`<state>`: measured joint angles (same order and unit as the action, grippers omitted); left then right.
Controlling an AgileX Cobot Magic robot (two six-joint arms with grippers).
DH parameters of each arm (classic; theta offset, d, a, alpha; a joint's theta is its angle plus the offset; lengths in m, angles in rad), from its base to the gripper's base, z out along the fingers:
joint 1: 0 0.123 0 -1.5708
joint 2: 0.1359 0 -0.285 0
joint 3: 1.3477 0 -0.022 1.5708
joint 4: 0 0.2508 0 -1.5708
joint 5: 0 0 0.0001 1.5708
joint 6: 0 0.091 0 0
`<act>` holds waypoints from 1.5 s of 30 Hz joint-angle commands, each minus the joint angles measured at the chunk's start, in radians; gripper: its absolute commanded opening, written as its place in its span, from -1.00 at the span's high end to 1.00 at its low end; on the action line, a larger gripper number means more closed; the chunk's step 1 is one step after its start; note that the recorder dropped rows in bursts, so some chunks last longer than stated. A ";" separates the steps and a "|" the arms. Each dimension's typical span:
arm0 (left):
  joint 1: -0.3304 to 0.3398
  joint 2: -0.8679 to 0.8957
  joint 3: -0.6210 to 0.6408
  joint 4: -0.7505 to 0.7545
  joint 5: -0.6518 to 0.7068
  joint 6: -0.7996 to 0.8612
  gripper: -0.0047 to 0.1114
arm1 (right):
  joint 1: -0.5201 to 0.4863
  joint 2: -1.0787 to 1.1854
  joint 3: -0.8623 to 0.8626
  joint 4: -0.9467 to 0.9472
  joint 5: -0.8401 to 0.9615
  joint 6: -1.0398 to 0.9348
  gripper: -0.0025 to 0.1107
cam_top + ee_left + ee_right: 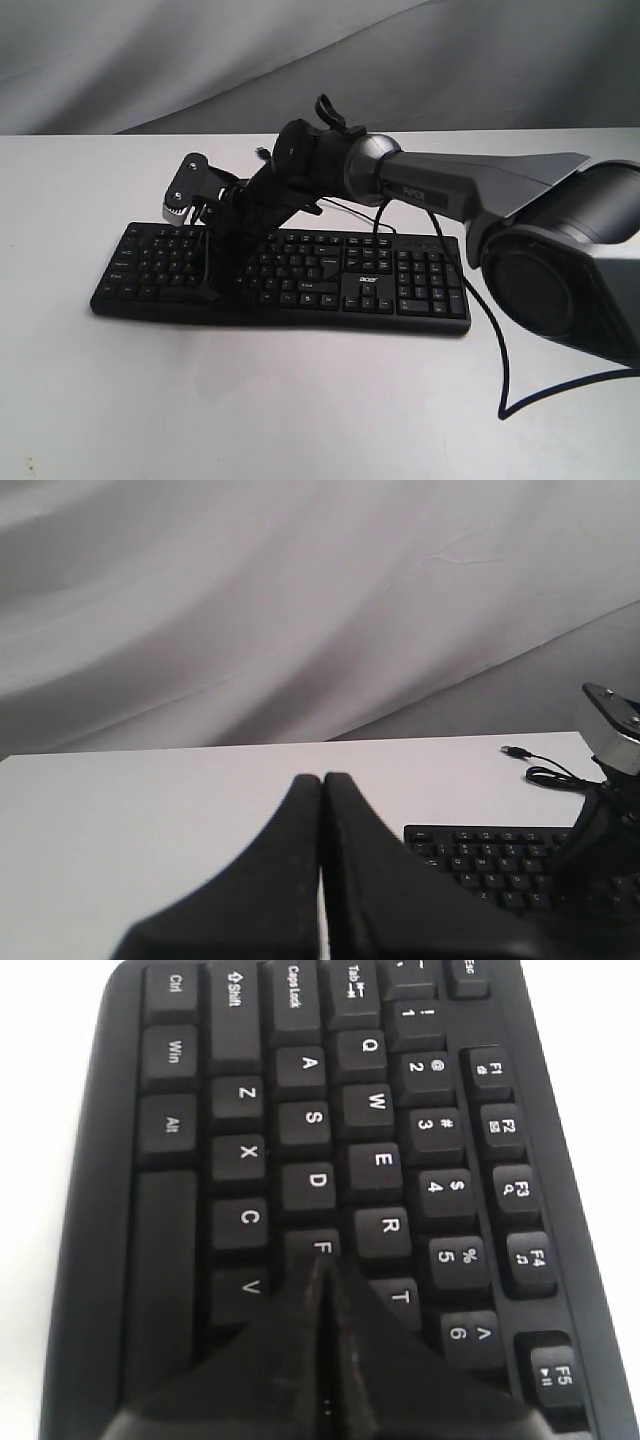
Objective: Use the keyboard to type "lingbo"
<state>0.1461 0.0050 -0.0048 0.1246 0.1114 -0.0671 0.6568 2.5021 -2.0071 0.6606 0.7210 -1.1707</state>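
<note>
The long black keyboard (400,282) lies on the white table (300,400), acer logo toward its right. My right gripper (208,292) reaches across from the right and points down at the keyboard's left half, its fingers shut with nothing between them. In the right wrist view the right gripper (322,1263) has its tip at the F key (322,1247) of the keyboard (240,1150); the key beneath the fingers is hidden. My left gripper (322,778) is shut and empty, over bare table to the side of the keyboard (480,860). It does not show in the exterior view.
The thin black USB cable (497,345) lies coiled on the table behind the keyboard. Its plug (512,751) lies behind the keyboard. The right arm's grey forearm (470,190) spans the keyboard's right half. A grey cloth (200,60) hangs behind.
</note>
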 commanded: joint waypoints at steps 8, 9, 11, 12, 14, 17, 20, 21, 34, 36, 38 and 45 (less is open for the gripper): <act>-0.007 -0.005 0.005 0.000 -0.007 -0.002 0.91 | 0.005 -0.054 -0.003 -0.044 0.084 0.038 0.96; -0.007 -0.005 0.005 0.000 -0.007 -0.002 0.91 | 0.005 -0.054 0.002 -0.044 0.084 0.038 0.96; -0.007 -0.005 0.005 0.000 -0.007 -0.002 0.91 | 0.007 -0.052 0.010 -0.044 0.082 0.041 0.96; -0.007 -0.005 0.005 0.000 -0.007 -0.002 0.91 | 0.007 -0.052 0.009 -0.044 0.087 0.041 0.96; -0.007 -0.005 0.005 0.000 -0.007 -0.002 0.91 | 0.007 -0.052 0.009 -0.044 0.089 0.041 0.96; -0.007 -0.005 0.005 0.000 -0.007 -0.002 0.91 | 0.007 -0.052 0.009 -0.044 0.090 0.041 0.96; -0.007 -0.005 0.005 0.000 -0.007 -0.002 0.91 | 0.007 -0.052 0.009 -0.044 0.101 0.041 0.96; -0.007 -0.005 0.005 0.000 -0.007 -0.002 0.91 | 0.007 -0.052 0.009 -0.044 0.101 0.041 0.96; -0.007 -0.005 0.005 0.000 -0.007 -0.002 0.91 | 0.009 -0.048 0.009 -0.044 0.109 0.037 0.96; -0.007 -0.005 0.005 0.000 -0.007 -0.002 0.91 | 0.009 -0.038 0.009 -0.044 0.107 0.035 0.96; -0.007 -0.005 0.005 0.000 -0.007 -0.002 0.91 | 0.009 -0.023 0.009 -0.044 0.107 0.035 0.96; -0.007 -0.005 0.005 0.000 -0.007 -0.002 0.91 | 0.004 -0.038 0.009 -0.079 0.120 0.043 0.96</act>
<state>0.1461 0.0050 -0.0048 0.1246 0.1114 -0.0671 0.6627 2.4810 -2.0036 0.6091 0.8324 -1.1334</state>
